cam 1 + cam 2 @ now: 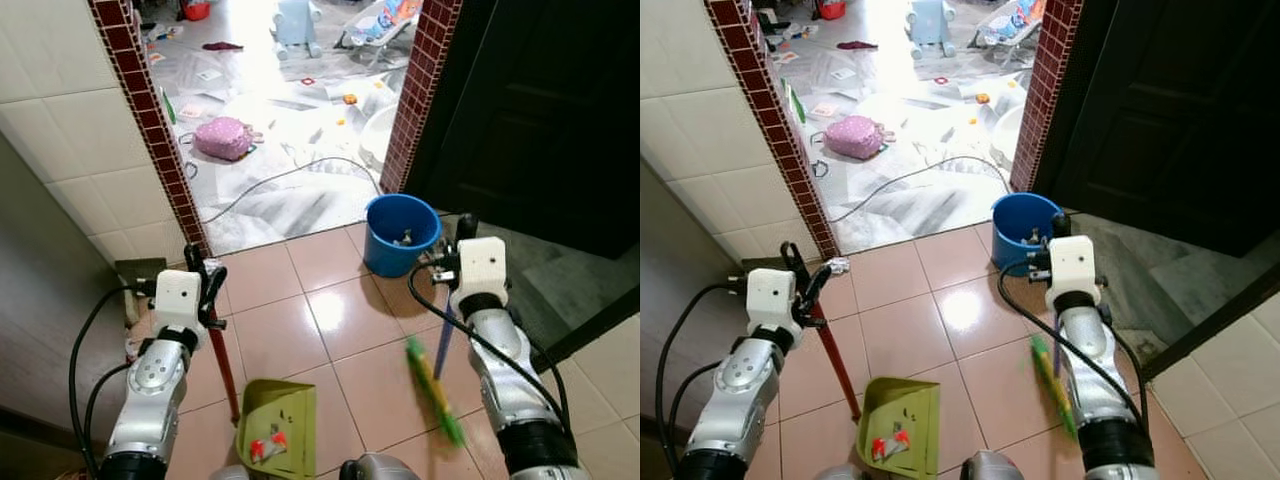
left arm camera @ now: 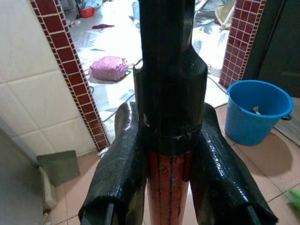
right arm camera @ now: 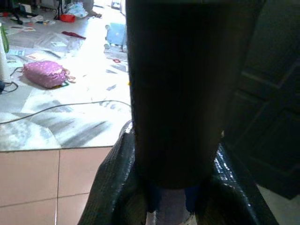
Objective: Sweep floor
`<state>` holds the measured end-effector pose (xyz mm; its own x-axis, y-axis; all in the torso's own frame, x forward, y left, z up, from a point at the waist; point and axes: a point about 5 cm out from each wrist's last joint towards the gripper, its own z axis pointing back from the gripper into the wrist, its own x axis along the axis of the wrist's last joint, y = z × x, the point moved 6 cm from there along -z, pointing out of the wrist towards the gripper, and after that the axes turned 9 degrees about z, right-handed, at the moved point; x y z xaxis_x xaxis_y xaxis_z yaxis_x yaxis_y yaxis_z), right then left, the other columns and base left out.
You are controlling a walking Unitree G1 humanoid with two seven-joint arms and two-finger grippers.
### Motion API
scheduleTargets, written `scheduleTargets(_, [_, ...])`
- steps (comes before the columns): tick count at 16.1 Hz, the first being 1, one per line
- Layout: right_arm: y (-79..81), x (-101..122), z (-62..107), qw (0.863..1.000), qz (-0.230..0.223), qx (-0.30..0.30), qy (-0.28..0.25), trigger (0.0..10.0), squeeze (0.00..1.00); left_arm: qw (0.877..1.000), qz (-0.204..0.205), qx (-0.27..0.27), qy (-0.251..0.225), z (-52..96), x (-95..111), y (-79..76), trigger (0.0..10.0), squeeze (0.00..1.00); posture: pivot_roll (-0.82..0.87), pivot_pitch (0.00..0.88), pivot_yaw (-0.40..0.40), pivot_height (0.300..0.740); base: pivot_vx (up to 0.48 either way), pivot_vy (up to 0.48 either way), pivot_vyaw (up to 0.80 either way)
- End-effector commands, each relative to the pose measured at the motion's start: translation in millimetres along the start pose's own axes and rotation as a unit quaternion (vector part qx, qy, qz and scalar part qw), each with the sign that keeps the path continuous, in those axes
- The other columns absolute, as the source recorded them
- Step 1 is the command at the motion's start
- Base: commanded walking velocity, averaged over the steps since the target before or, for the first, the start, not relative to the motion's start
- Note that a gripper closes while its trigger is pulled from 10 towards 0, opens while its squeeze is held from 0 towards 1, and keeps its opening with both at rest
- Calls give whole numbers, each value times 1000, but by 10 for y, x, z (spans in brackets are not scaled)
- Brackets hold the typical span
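**Broom and dustpan at work on a tiled threshold**

The broom (image 1: 435,388), its green head blurred low over the salmon floor tiles (image 1: 345,320), hangs from my right gripper (image 1: 452,262), whose two black fingers (image 3: 112,187) are closed tight around the dark upper end of the handle. The brush sits just to the right of the olive-green dustpan (image 1: 278,425), which rests flat on the tiles in front of me with a few red and white scraps (image 1: 265,447) lying inside it. My left gripper (image 1: 205,272) is clamped on the dustpan's red handle (image 1: 224,365), fingers (image 2: 119,164) pressed to either side where the red shaft meets its black grip; the handle runs slanting down to the pan. A blue bucket (image 1: 402,235) stands on the tiles just ahead of the right gripper, beside the red brick-tiled door post (image 1: 415,95). Through the doorway, a bright room with a grey patterned floor holds a pink bag (image 1: 225,137), a trailing cable (image 1: 290,175) and scattered litter. A dark door (image 1: 540,110) stands open on my right.
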<state>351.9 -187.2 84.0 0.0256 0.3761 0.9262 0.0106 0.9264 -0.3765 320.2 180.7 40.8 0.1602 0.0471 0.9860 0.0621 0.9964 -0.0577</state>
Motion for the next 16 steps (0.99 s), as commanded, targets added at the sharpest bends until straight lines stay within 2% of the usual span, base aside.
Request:
scheduleTargets(1, [51,91,-19,999,-29,-2,-14,10000,0,999,-44,13,-11,-2,59,97,10000,0,-73,0,16,740,0,0,0])
scheduleTargets(6, [147,-93,74,996,-83,-2,28,10000,0,999,-38,28,3,74,-77,194,10000,0,-77,0,12,740,0,0,0])
scheduleTargets(8, [123,-102,145,996,-82,-5,28,10000,0,999,-40,30,16,202,-128,233,10000,0,-79,0,13,740,0,0,0])
scheduleTargets(10, [116,-139,228,996,-79,-1,32,10000,0,999,-44,15,18,310,-149,198,10000,0,-71,0,13,740,0,0,0])
scheduleTargets(12, [101,-187,293,997,-74,3,38,10000,0,998,-49,-2,26,344,-177,159,10000,0,-68,0,14,740,0,0,0])
scheduleTargets(16, [64,-289,394,995,-85,-8,61,10000,0,998,-47,-4,39,355,-206,162,10000,0,-82,0,26,740,0,0,0])
